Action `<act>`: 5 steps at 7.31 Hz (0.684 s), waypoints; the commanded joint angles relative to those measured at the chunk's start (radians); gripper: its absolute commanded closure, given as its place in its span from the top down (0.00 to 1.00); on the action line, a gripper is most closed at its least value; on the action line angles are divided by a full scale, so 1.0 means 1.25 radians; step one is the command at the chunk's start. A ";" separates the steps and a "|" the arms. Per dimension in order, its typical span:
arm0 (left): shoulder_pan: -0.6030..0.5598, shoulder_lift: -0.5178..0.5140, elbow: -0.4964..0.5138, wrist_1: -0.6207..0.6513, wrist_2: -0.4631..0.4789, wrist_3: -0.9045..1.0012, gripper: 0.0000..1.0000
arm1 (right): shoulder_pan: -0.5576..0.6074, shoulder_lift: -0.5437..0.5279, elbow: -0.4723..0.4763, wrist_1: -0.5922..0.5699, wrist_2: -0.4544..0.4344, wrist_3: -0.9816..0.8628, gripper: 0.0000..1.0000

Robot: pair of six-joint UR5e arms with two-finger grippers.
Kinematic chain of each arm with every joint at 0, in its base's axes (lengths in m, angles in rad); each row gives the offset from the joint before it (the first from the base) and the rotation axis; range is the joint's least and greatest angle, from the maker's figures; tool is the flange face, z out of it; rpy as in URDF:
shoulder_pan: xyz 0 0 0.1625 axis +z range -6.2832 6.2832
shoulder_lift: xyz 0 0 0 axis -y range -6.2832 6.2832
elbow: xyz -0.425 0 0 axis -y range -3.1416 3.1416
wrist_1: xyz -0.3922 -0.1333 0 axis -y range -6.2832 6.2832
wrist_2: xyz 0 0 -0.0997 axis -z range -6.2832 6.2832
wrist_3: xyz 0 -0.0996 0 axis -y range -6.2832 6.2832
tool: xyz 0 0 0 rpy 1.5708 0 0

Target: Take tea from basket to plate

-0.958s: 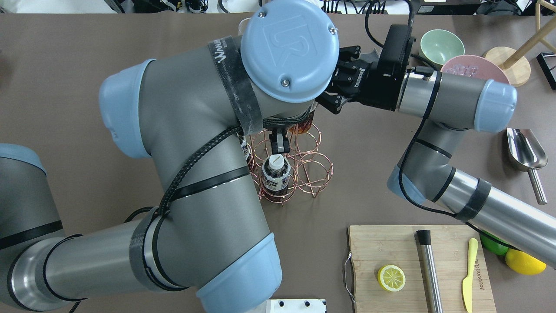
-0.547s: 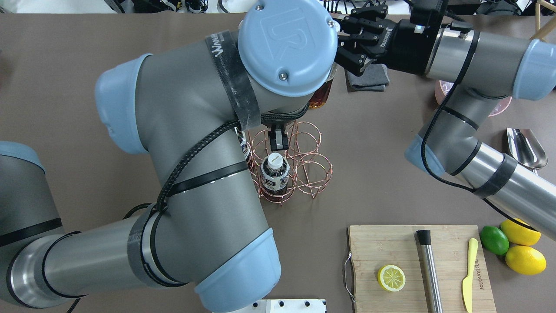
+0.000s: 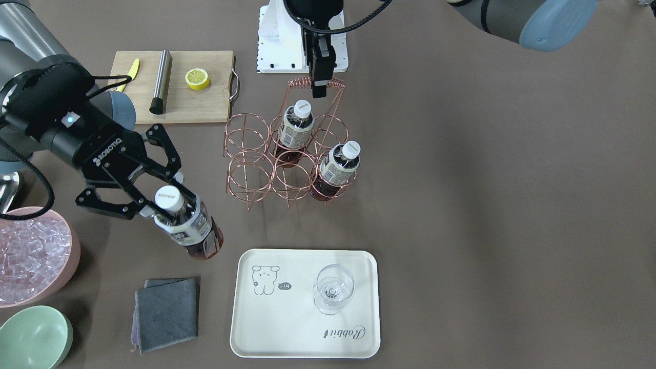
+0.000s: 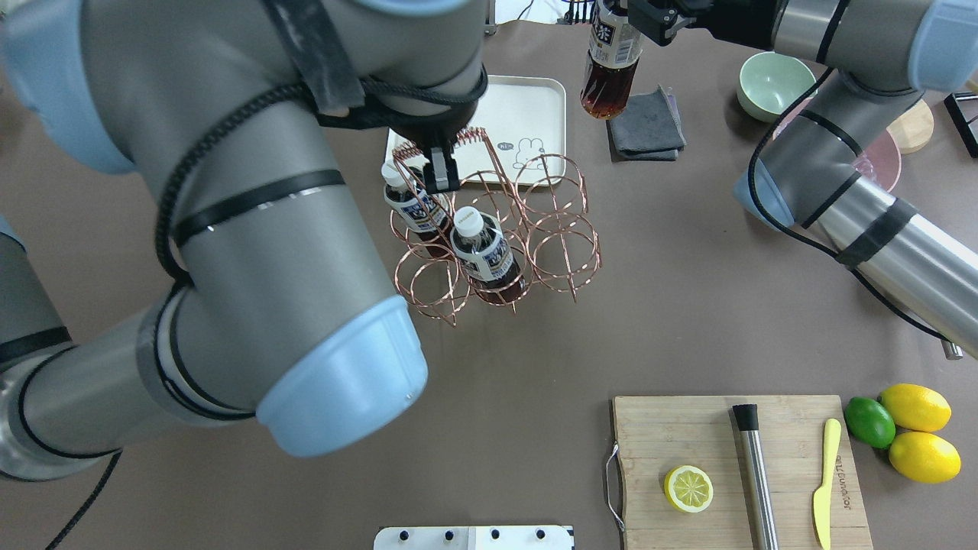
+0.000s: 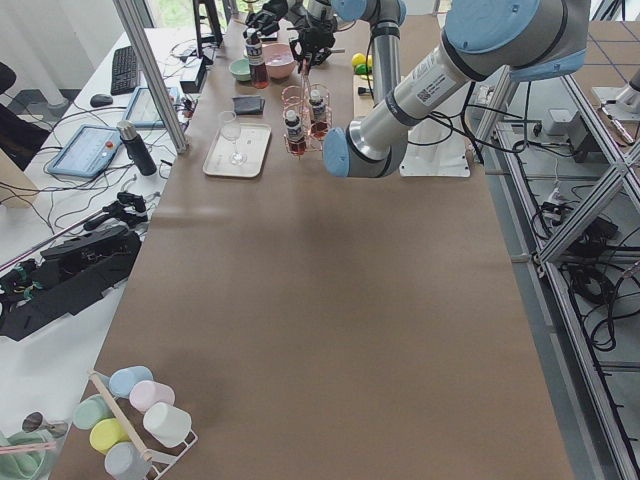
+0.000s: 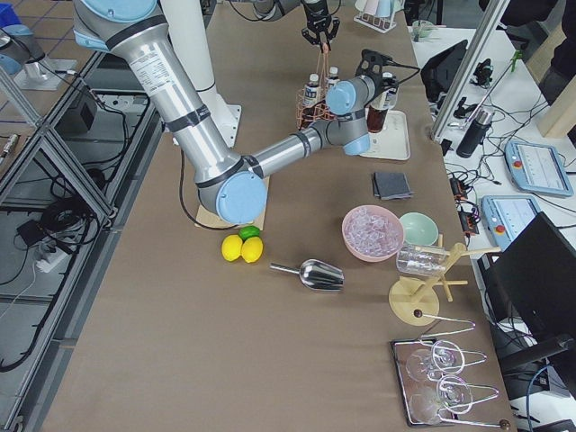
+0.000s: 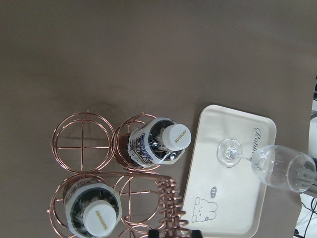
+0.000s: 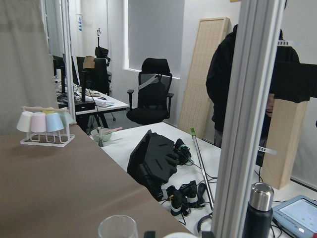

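My right gripper [image 3: 163, 199] is shut on a tea bottle [image 3: 190, 230] and holds it tilted in the air, left of the plate [image 3: 287, 328] in the front-facing view. The same bottle [image 4: 609, 70] shows overhead beside the plate [image 4: 527, 107]. My left gripper [image 3: 319, 86] is shut on the tall handle of the copper wire basket [image 3: 246, 177]. Two more tea bottles [image 3: 294, 127] [image 3: 338, 165] stand in its rings. The left wrist view shows both bottles [image 7: 161, 145] [image 7: 94, 214] and the plate [image 7: 233, 183].
A wine glass [image 3: 333, 289] stands on the plate. A grey cloth [image 3: 166, 312], a pink bowl of ice [image 3: 31, 256] and a pale green bowl [image 3: 33, 338] lie near the held bottle. A cutting board [image 4: 688, 435] with a lemon half, steel rod and knife sits by the robot.
My right gripper has carried the tea bottle up and away from the basket toward the table's far side. My left arm has shifted, with its gripper still on the basket handle.
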State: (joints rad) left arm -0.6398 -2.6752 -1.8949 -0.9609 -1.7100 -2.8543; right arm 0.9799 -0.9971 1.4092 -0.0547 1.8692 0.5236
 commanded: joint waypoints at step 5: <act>-0.305 0.232 -0.095 0.015 -0.215 0.282 0.00 | -0.074 0.191 -0.349 0.061 -0.227 0.002 0.00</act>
State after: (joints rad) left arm -0.9162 -2.4499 -2.0194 -0.9377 -1.9024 -2.6527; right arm 0.9434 -0.7777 1.0123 0.0082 1.6761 0.5248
